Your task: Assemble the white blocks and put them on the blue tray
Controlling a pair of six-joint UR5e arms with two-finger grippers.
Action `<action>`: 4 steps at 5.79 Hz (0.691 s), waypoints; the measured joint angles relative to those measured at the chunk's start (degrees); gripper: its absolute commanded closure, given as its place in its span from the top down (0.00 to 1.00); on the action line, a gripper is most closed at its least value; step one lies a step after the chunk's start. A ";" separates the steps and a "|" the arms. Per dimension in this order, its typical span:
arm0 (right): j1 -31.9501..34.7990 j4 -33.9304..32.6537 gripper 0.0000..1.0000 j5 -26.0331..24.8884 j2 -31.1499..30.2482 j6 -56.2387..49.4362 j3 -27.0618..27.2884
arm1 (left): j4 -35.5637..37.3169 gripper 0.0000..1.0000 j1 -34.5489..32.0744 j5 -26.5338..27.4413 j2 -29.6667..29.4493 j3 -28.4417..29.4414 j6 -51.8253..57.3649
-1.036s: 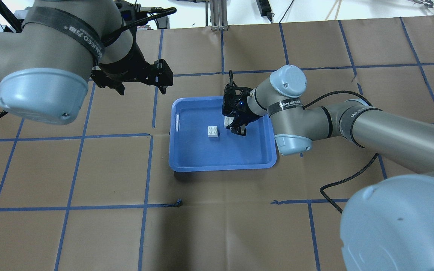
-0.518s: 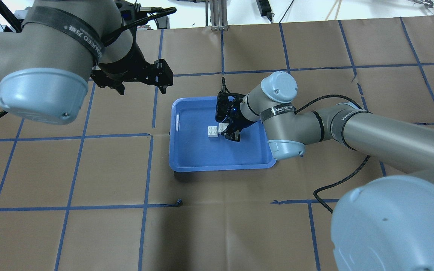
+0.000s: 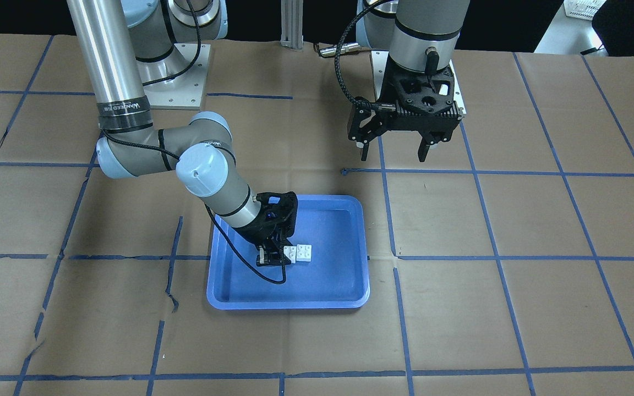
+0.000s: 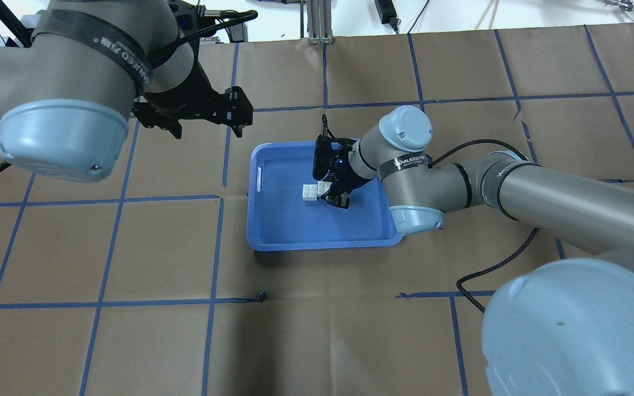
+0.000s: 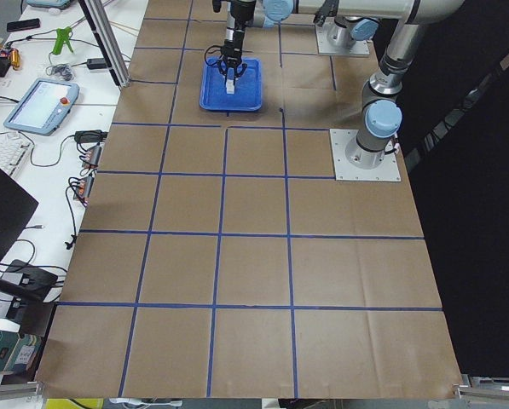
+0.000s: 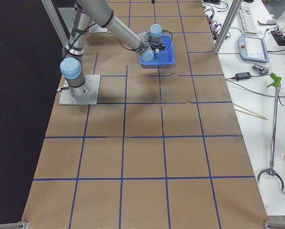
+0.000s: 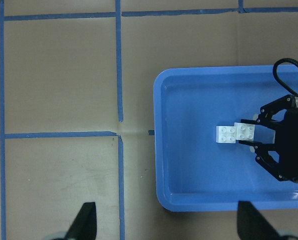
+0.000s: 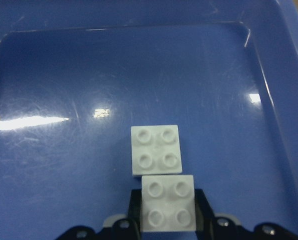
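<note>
In the blue tray (image 7: 188, 165) the right pincer (image 7: 256, 133) grips a white block (image 7: 245, 131) edge to edge against the second white block (image 7: 225, 134) — the left pincer (image 3: 393, 149) hangs wide open over the worktop (image 3: 515, 220).

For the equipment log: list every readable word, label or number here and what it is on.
"WANJEED FOR": right arm's wrist band; repeated on its upper band.
"WANJEED": left arm's band; characters beside it blurred.
No text on the white blocks or the blue tray.
The pendant on the bench: too small to read.
</note>
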 measured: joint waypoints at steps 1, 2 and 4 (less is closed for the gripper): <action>0.02 -0.10 0.24 0.02 -0.16 -0.05 0.65 | 0.00 0.99 0.00 0.04 0.01 0.00 -0.01; 0.01 -0.22 0.24 0.02 -0.36 -0.16 1.32 | 0.00 0.99 0.00 0.06 0.00 0.00 0.03; 0.02 -0.33 0.24 0.04 -0.42 -0.25 1.52 | 0.00 0.99 -0.06 0.00 -0.02 0.03 -0.03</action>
